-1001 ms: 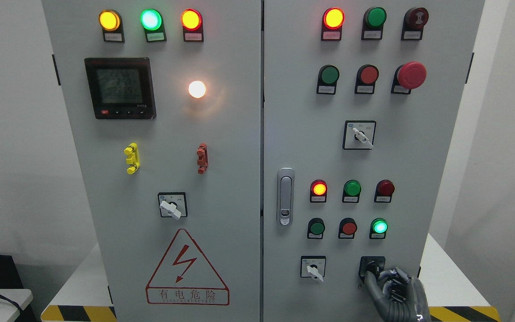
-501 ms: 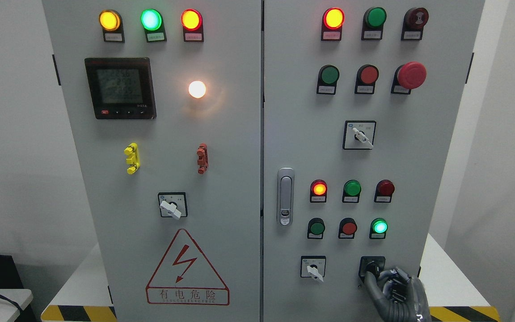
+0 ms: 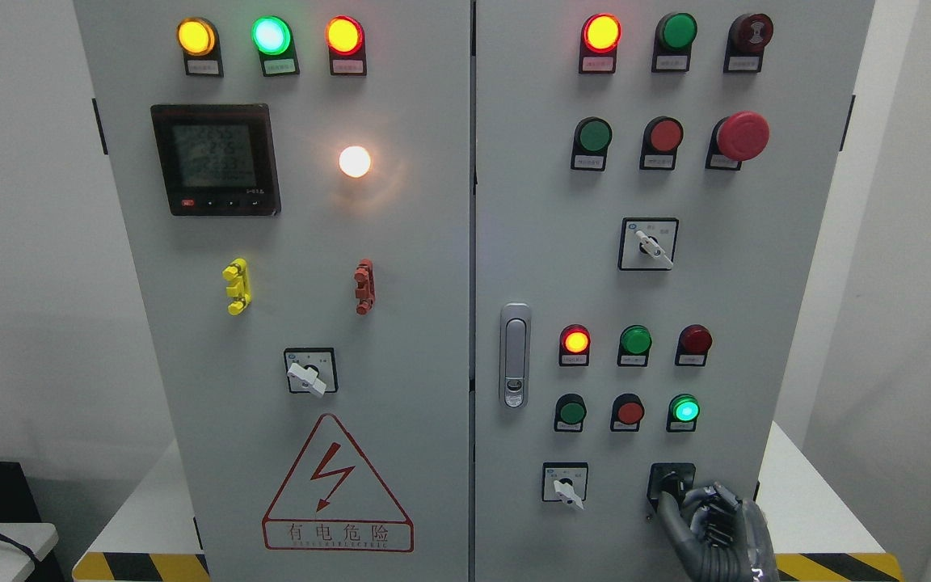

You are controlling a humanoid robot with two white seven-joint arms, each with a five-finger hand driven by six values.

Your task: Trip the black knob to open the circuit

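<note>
Grey cabinet [image 3: 514, 202] fills the head view, lamps lit as a second ago | black knob [image 3: 670, 480] sits at the right door's lower right corner | right hand [image 3: 704, 521] stays curled on the knob, nothing visibly turned; the trip looks not yet done | left hand unseen

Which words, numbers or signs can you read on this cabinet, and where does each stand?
"有电危险": red-framed strip under the lightning-bolt warning triangle, left door.
Line beneath it: too small.
Meter digits: blurred.
Tags under lamps, buttons and switches: unreadable.
</note>
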